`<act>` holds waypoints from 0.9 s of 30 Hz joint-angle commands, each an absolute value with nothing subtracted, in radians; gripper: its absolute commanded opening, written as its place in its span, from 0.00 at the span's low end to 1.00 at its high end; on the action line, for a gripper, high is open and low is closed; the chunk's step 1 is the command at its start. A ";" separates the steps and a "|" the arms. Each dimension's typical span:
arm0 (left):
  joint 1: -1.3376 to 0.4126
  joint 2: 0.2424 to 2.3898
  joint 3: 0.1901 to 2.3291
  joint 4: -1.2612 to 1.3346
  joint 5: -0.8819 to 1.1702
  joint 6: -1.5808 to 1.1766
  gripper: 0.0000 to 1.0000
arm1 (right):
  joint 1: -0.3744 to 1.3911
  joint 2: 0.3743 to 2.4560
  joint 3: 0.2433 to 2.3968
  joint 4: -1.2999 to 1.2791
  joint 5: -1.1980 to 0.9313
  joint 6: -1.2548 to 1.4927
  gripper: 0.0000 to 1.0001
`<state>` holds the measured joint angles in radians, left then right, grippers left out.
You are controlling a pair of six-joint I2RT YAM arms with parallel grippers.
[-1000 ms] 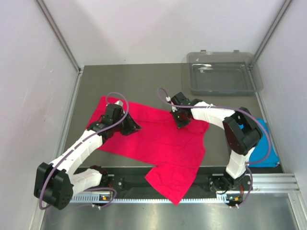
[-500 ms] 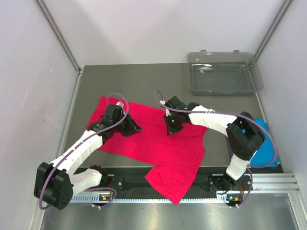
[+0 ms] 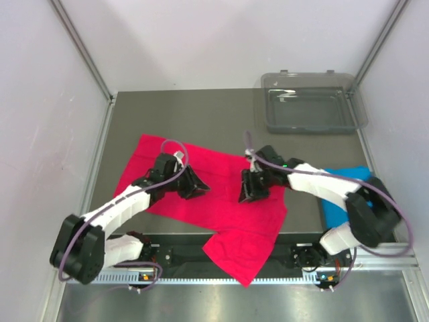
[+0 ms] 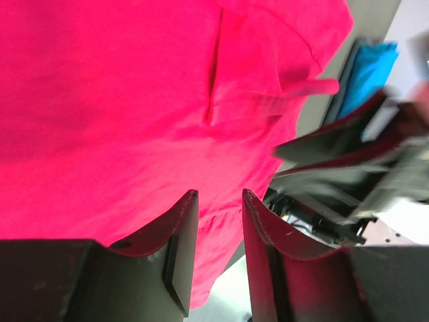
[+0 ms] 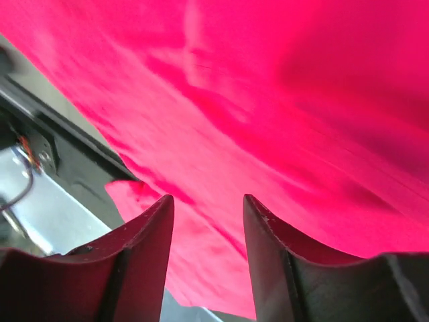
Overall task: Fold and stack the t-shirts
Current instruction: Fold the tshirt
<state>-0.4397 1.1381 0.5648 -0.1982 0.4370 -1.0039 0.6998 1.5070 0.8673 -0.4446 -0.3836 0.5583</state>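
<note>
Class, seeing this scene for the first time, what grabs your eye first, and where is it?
A crimson-pink t-shirt sprawls across the middle of the table, one corner hanging off the near edge. The left end effector and right end effector hover over it, open. A sky-blue t-shirt lies far right.

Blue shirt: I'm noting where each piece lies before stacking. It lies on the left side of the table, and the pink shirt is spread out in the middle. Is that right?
Not quite. The blue shirt lies on the right side of the table, not the left, as the top external view shows. The pink shirt is indeed spread out in the middle.
</note>
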 commanded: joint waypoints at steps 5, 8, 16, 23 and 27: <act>-0.587 1.454 0.710 0.044 0.456 -1.022 0.30 | 0.405 1.195 0.686 -0.520 -0.308 0.457 0.40; -0.598 1.531 0.742 0.051 0.417 -1.038 0.28 | 0.324 1.174 0.628 -0.512 -0.325 0.439 0.39; -0.612 1.658 0.865 -0.075 0.374 -1.017 0.29 | 0.152 1.230 0.587 -0.471 -0.394 0.396 0.40; -0.632 1.675 0.851 -0.091 0.344 -1.054 0.29 | 0.143 1.281 0.600 -0.442 -0.448 0.365 0.34; -0.661 1.690 0.833 -0.049 0.357 -1.081 0.29 | 0.141 1.275 0.600 -0.434 -0.454 0.341 0.34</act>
<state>-0.6407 1.6791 0.8406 -0.0822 0.3546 -1.0527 0.1535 1.2819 0.5697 -0.4759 -0.4252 0.3813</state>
